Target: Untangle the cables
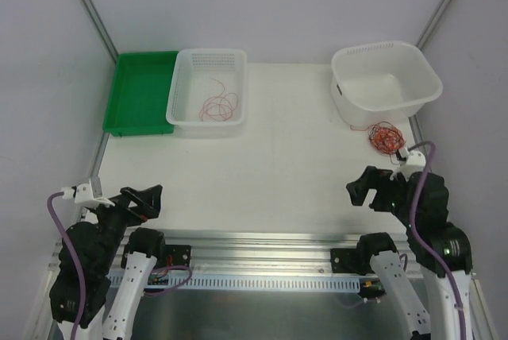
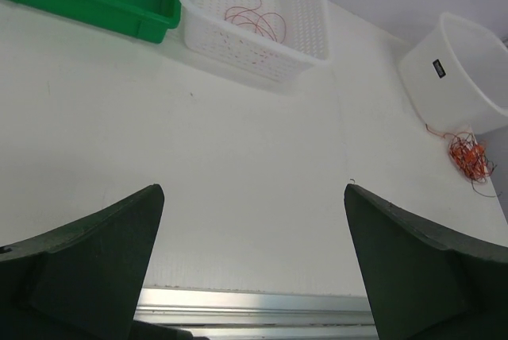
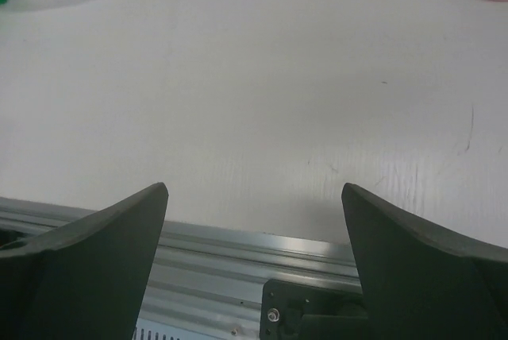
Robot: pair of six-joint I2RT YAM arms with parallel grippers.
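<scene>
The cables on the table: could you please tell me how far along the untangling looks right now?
Done: a few thin red wires lie loose in the white perforated basket. In hand: nothing; the left gripper and right gripper are open and empty at the near edge of the white table. Left: a dense orange-red wire tangle sits on it beside the white plastic tub.

Plain pale walls (image 1: 278,6) are enclosing the white table (image 1: 278,173). Metal posts (image 1: 89,10) are standing at its far corners.
</scene>
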